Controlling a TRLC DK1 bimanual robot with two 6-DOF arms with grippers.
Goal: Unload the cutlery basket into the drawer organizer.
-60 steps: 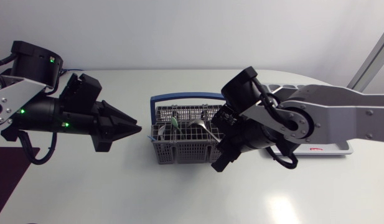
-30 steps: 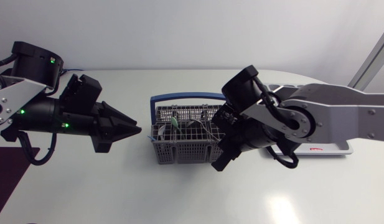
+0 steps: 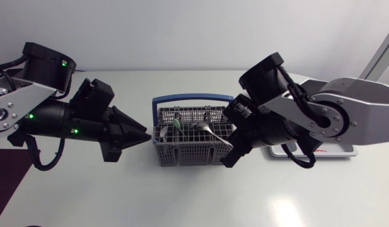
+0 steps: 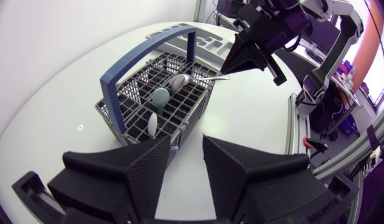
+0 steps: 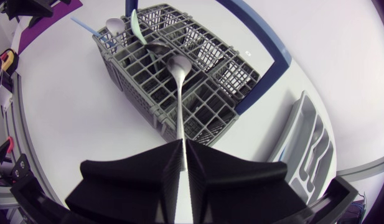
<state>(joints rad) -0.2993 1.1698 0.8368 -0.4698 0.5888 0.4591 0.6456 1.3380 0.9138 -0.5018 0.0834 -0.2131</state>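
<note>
**Spoon clamped in the right gripper over the cutlery basket**

The cutlery basket [image 3: 181,154], a grey mesh box with a blue bail handle [image 3: 181,99], is seen directly ahead of both grippers and between them. Several pieces are stood in the compartments at the end of the basket farthest from the right gripper [image 5: 182,144]. They include a pale spoon [image 5: 114,26], a green-tinted piece [image 5: 137,25] leaning beside it, and a light blue handle [image 5: 86,28] projecting over the rim. A darker spoon bowl [image 5: 157,48] is seen a little nearer to that gripper. The compartments closest to the right gripper are shown as bare mesh.

The drawer organizer [image 5: 307,140], a grey tray with long divided slots, is lying beside and behind the right gripper, on the far side of it from the basket. What lies in its slots cannot be told, since in the head view most of it is covered by the right arm.

The right gripper's fingers are pressed together on the handle of a metal spoon [image 5: 178,65]. The handle is pinched from both sides at the fingertips. The spoon is held out ahead of the gripper roughly level, with its bowl over the basket's middle compartments.

The left gripper [image 4: 185,146] is pointed at the opposite end of the basket, just short of its wall. Its fingers are parted by a narrow gap. Nothing is held or touched by them.
</note>
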